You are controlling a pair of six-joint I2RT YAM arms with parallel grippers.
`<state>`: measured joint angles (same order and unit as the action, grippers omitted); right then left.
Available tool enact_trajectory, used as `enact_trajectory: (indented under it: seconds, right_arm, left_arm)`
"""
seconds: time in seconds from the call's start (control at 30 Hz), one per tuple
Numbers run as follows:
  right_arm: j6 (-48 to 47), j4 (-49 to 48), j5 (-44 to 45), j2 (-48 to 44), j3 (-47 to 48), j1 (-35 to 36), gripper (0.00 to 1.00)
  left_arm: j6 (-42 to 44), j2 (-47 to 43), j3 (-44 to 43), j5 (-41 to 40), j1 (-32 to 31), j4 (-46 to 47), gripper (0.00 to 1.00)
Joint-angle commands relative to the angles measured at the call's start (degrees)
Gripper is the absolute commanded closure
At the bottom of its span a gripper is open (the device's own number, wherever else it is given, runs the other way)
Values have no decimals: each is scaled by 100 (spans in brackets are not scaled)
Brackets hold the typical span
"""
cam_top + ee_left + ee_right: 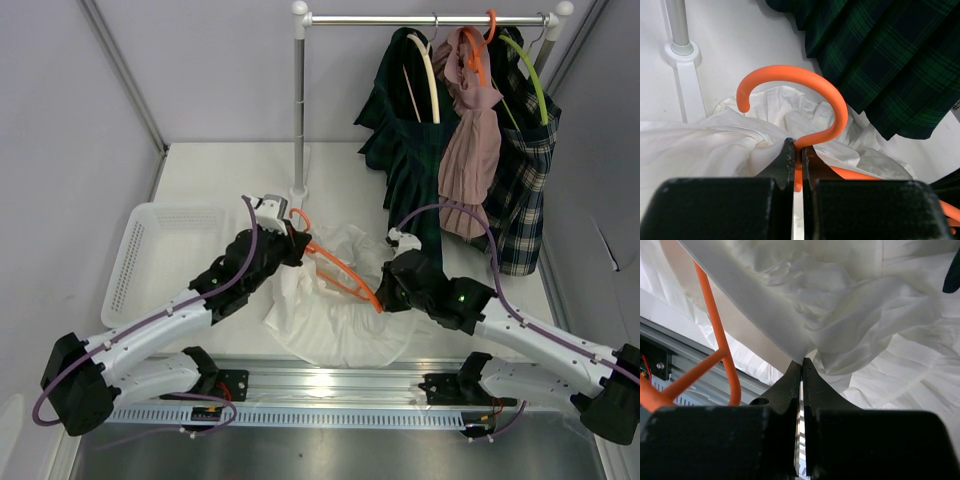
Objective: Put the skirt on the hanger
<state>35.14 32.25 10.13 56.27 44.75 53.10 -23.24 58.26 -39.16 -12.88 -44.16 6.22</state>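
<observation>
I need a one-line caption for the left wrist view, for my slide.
Left gripper shut on the neck of the orange hanger, its hook above the crumpled white skirt.

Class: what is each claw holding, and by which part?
The left claw holds the orange hanger by the neck just below its hook; the right claw holds the white skirt by a fold near its band.

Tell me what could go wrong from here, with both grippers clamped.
1. The right gripper pinches only a thin edge of the white skirt at its tips; a pull may slip it free.
2. The left gripper holds the orange hanger by its thin neck, so it could twist.
3. The green plaid skirt hangs close to the hanger and might snag.
</observation>
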Motion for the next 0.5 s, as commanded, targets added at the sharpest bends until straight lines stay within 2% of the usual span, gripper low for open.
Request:
enact_trajectory:
  seconds: [0.0,0.47]
  right_arm:
    - [90,492,103,-213,358,16,100]
    - [160,1064,86,-362,508,25,100]
  left_arm:
    - [250,18,-242,-451,101,547,100]
    - [154,221,-127,-1550,127,715,100]
